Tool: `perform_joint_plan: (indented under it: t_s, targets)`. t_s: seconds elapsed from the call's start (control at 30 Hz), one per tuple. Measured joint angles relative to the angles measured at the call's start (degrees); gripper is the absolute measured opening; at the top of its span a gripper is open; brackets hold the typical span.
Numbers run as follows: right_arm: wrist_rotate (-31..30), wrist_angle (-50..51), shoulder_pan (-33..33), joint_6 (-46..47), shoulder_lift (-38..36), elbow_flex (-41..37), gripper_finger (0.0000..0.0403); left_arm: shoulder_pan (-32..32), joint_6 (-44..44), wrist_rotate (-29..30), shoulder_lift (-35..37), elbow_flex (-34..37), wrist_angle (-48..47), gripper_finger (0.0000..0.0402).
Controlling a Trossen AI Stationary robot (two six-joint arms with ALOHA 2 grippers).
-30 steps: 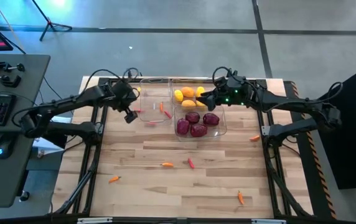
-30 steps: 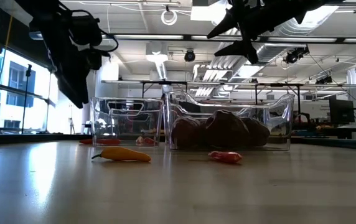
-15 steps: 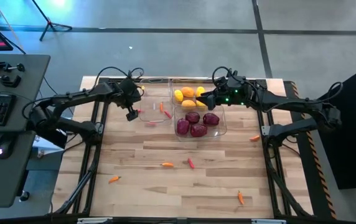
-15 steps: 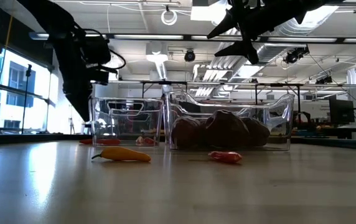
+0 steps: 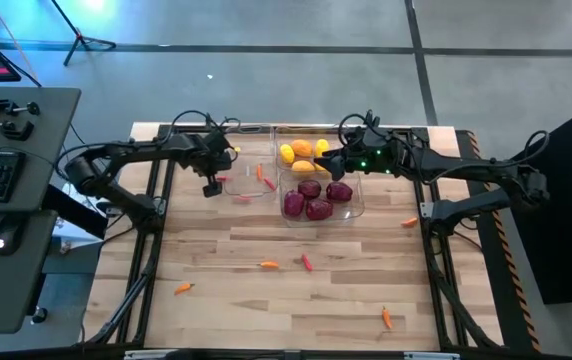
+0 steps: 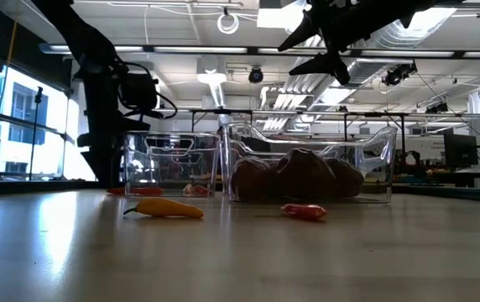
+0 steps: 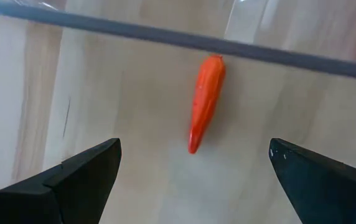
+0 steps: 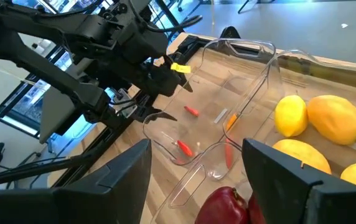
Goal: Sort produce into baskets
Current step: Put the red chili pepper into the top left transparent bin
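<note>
Left gripper (image 5: 209, 186) hangs at the outer edge of the left-hand clear bin (image 5: 249, 130), its fingers (image 7: 78, 180) spread wide with nothing between them. In the left wrist view, a slim red-orange pepper (image 7: 204, 102) lies on the wood ahead of the open fingers, in line with the gap between them and apart from both tips. A grey bar crosses the picture just past the far end of this pepper.

Right gripper (image 5: 328, 157) is raised over the yellow-fruit bin (image 5: 304, 130), fingers (image 8: 116, 180) parted and holding nothing. Yellow and orange rounded fruits (image 5: 303, 150) sit below and just beside its tips. Dark red-purple lumpy rounds (image 5: 316, 198) fill the adjoining bin (image 5: 357, 207), on the side of the gripper toward the table's near edge. In the right wrist view, one red round (image 8: 223, 206) shows between the two fingers, and yellow fruits (image 8: 327, 119) lie just beyond the right finger.

Two small peppers (image 5: 261, 176) rest inside the left-hand bin, between the two grippers. In the low view this bin (image 6: 173, 164) and the fruit bins (image 6: 315, 164) stand side by side.

Loose peppers lie on the wooden table (image 5: 216, 250), well apart from both grippers: an orange one (image 5: 268, 265) and a red one (image 5: 307, 262) near the middle, an orange one (image 5: 183, 288) toward the left arm's side, one (image 5: 387, 318) near the front edge, and one (image 5: 409, 223) on the right arm's side.
</note>
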State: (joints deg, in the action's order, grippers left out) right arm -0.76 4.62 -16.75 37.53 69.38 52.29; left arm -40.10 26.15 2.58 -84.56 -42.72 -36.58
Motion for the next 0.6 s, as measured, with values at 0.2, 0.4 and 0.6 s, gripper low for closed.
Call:
perform_joint_plan:
  t_s: [0.2, 0.4, 0.6]
  targets:
    - [-0.24, 0.01, 0.0, -0.02, 0.0, 0.01, 0.024, 0.0, 0.58, 0.1, -1.76, 0.0, 3.25, 0.0397]
    - [-0.22, 0.02, 0.0, -0.02, 0.0, 0.02, 0.024, 0.0, 4.0, 1.13, -3.24, 0.0, 3.53, 0.0397]
    - [-0.74, 0.02, 0.0, -0.02, 0.0, 0.02, 0.024, 0.02, 5.91, 0.62, -4.61, -0.24, 3.55, 0.0397]
